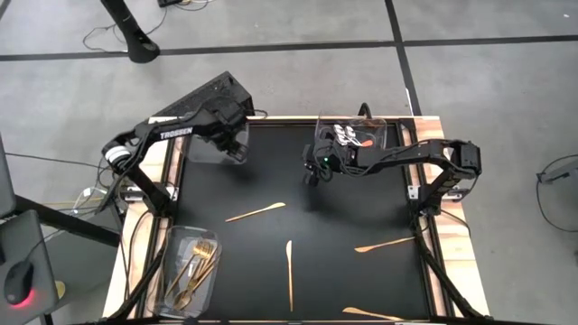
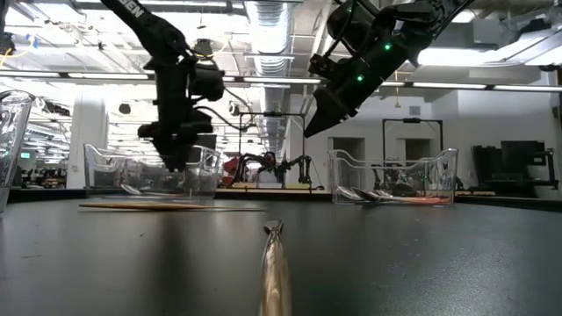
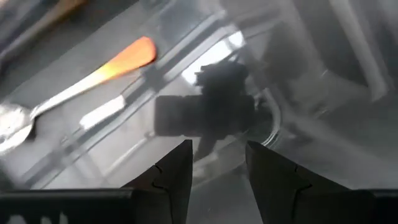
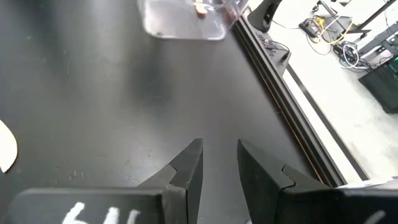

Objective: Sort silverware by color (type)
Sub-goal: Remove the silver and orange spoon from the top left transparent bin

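Gold silverware lies loose on the black mat: one piece (image 1: 256,213) in the middle, a slim one (image 1: 289,271) toward the near edge, and two (image 1: 384,244) (image 1: 370,313) at the near right. My left gripper (image 1: 237,149) (image 3: 217,146) hangs open over the far-left clear tray (image 1: 206,146). In that tray lies a silver-headed spoon with an orange handle (image 3: 81,81). My right gripper (image 1: 313,176) (image 4: 219,144) is open above the bare mat, beside the far-right tray (image 1: 354,135) of orange-handled spoons. Neither gripper has anything between its fingers.
A clear tray (image 1: 172,280) at the near left holds gold forks (image 1: 197,266). The mat's raised wooden border (image 1: 432,262) runs along the table's right side. Bare mat lies between the two far trays and the loose pieces.
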`<action>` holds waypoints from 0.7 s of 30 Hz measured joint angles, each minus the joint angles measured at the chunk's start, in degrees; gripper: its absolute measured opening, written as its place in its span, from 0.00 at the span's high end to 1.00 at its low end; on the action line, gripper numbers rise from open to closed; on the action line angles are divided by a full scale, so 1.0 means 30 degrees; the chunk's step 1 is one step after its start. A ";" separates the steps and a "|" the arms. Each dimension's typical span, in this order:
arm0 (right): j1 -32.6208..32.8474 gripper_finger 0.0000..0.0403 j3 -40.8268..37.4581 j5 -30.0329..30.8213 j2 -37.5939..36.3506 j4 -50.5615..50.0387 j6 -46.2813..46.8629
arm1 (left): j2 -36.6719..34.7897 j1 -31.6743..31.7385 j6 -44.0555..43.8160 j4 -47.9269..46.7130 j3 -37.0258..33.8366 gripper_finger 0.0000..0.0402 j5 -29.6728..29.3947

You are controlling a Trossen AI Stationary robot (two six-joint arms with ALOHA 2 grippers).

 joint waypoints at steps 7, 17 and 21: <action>-0.0037 0.70 0.0000 0.0000 0.0000 0.0491 0.0042 | 0.0000 -0.1593 -0.1167 0.3530 0.0028 0.67 0.2174; -0.0034 0.70 0.0000 0.0000 0.0000 0.0505 0.0049 | -0.0015 -0.1293 -0.1884 -0.1752 0.3437 0.67 -0.4574; -0.0034 0.70 0.0000 0.0000 0.0000 0.0985 0.0056 | 0.0370 -0.1244 -0.4656 -0.1650 0.3642 0.67 -0.5491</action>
